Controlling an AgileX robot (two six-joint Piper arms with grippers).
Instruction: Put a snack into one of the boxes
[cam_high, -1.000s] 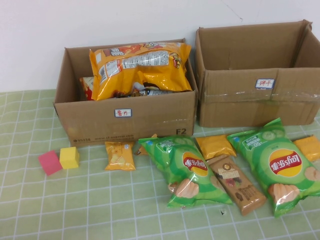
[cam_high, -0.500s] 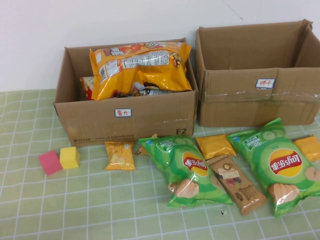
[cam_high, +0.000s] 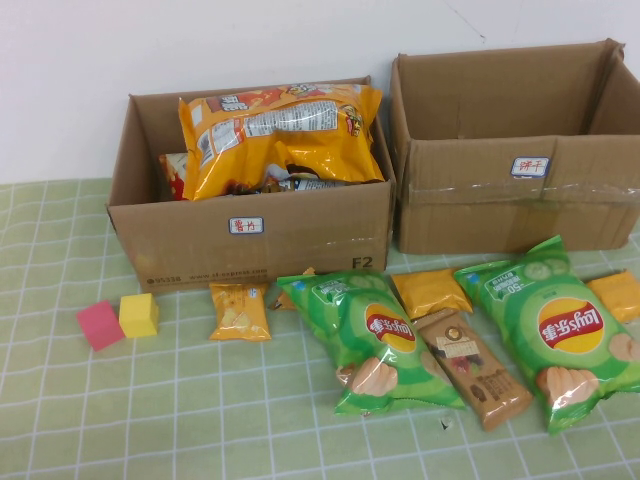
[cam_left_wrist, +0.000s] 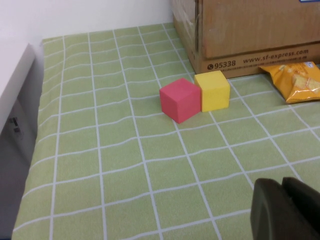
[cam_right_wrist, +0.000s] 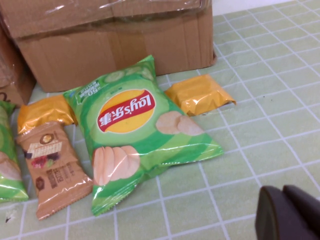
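Note:
Two cardboard boxes stand at the back: the left box (cam_high: 250, 240) holds a big orange chip bag (cam_high: 280, 135); the right box (cam_high: 520, 205) looks empty. In front lie two green chip bags (cam_high: 375, 340) (cam_high: 560, 330), a brown bar packet (cam_high: 472, 368) and four small orange packets (cam_high: 240, 312) (cam_high: 430, 292) (cam_high: 617, 295). My left gripper (cam_left_wrist: 283, 186) is shut and empty above the cloth near the cubes. My right gripper (cam_right_wrist: 285, 194) is shut and empty, near the right green bag (cam_right_wrist: 130, 132). Neither gripper shows in the high view.
A pink cube (cam_high: 100, 325) and a yellow cube (cam_high: 139, 314) sit left of the snacks, also in the left wrist view (cam_left_wrist: 180, 99) (cam_left_wrist: 212, 90). The green checked cloth (cam_high: 200, 420) covers the table. The table's left edge (cam_left_wrist: 30, 150) drops off.

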